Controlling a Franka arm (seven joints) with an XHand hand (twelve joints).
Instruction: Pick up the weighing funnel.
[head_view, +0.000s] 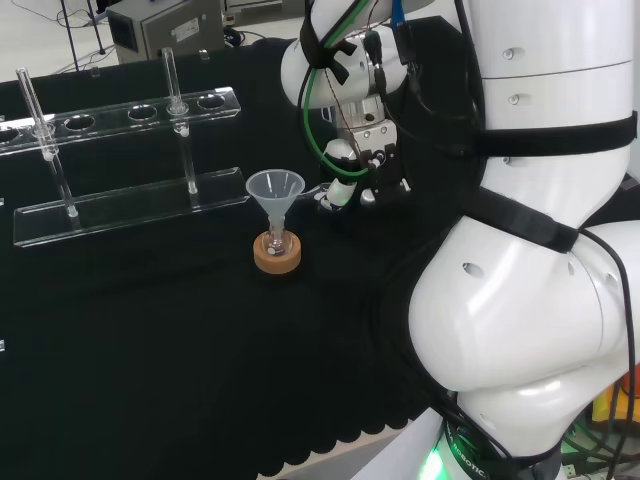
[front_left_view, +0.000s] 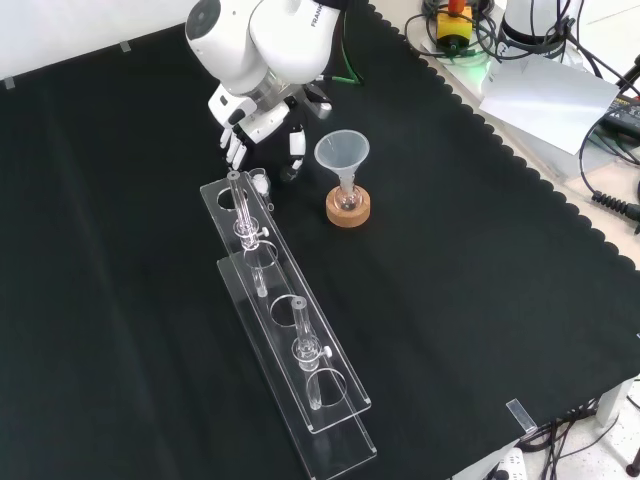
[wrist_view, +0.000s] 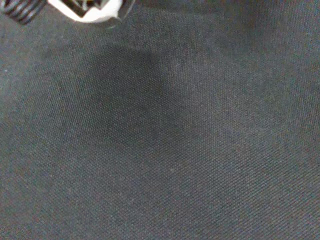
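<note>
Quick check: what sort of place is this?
Most likely a chemistry lab bench: a clear test tube rack holding glass tubes, a funnel standing in a small flask on a cork ring, on black cloth.

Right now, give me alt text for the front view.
The robot hand hangs low over the black cloth at the far end of a clear tube rack, left of a funnel standing in a flask on a cork ring.

cloth (front_left_view: 480, 300): plain black all over, tiny woven grain up close
arm (head_view: 520, 330): glossy white, black straps round it
hand (front_left_view: 262, 120): white and black bits mixed
cable (head_view: 312, 110): bright green
funnel (head_view: 275, 190): translucent, milky bluish-white
cork ring (head_view: 277, 260): light tan-brown
rack (head_view: 130, 205): see-through
</note>
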